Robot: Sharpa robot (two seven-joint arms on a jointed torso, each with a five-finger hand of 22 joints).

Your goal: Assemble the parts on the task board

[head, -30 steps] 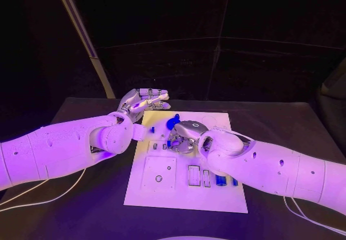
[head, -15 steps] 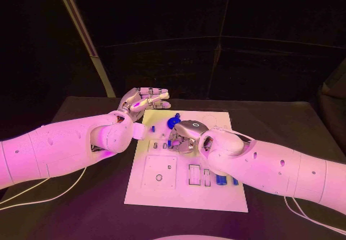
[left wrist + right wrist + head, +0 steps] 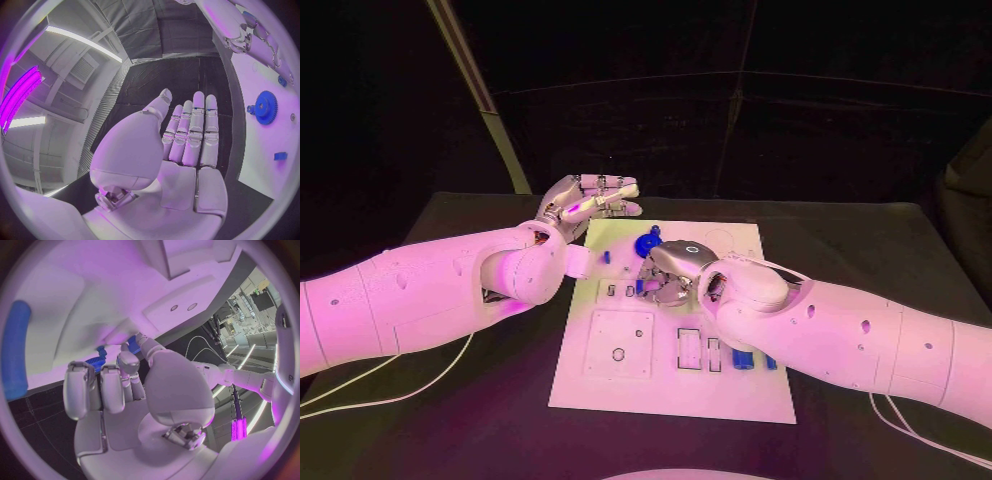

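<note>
The left hand [image 3: 589,200] hangs over the far left corner of the white board [image 3: 668,395], its fingers [image 3: 195,131] straight and side by side, palm bare, nothing in it and touching nothing. The board lies in the middle of the tabletop [image 3: 877,240], its long side running away from the robot. Near its far end stands a blue gear [image 3: 646,242], toothed round the rim, beside a small blue block [image 3: 280,156]. The right hand [image 3: 669,272] is above the middle of the board just this side of the gear, fingers curled toward the surface; whether it holds a piece I cannot tell, as its own wrist hides the fingertips. Toward the near right edge, short blue pegs [image 3: 744,361] lie beside slots, partly covered by the right forearm [image 3: 862,340].
</note>
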